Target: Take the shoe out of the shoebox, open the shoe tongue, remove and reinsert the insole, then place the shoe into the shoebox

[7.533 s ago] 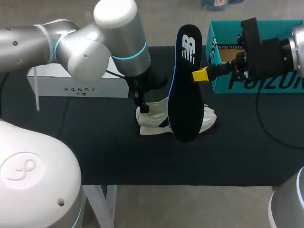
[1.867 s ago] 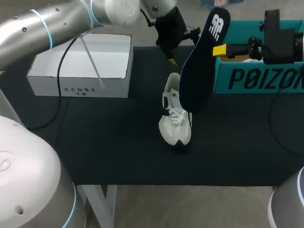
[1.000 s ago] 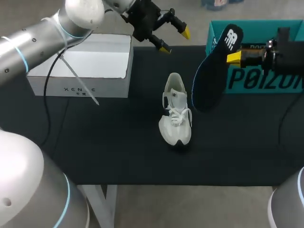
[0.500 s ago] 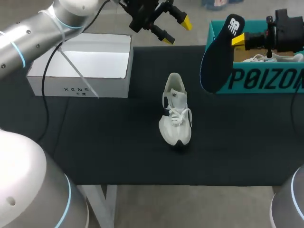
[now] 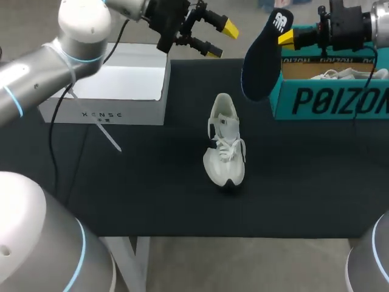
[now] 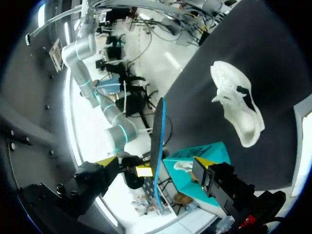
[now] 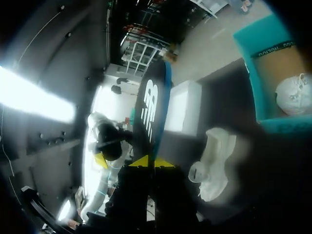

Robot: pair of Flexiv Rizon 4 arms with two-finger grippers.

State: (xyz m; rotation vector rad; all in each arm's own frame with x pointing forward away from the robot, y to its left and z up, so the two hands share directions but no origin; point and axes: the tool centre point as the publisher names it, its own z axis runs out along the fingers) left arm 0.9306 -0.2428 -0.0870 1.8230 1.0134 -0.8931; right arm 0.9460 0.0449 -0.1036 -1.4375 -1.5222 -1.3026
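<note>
**Insole (image 5: 261, 58) held clear of the shoe (image 5: 226, 149)**

Compared with two seconds ago, the right claw (image 5: 285, 38) is carrying the insole lower, behind the shoe and near the teal shoebox (image 5: 331, 100). The left claw (image 5: 220, 40) is now hanging well behind the shoe's heel.

From the head view, the shoe is standing alone on the worktop (image 5: 152, 188), toe pointing toward the robot and mouth facing up, likely so the insole can slide back in. The right claw is pinching the insole near its logo end, letting the rest dangle free. The left claw is gaping, carrying nothing.

From the left wrist, the shoe (image 6: 239, 109) is lying far ahead of the spread fingers.

From the right wrist, yellow tips are clamping the insole's (image 7: 148, 112) edge, with the shoe (image 7: 214, 165) sitting beside it.
</note>
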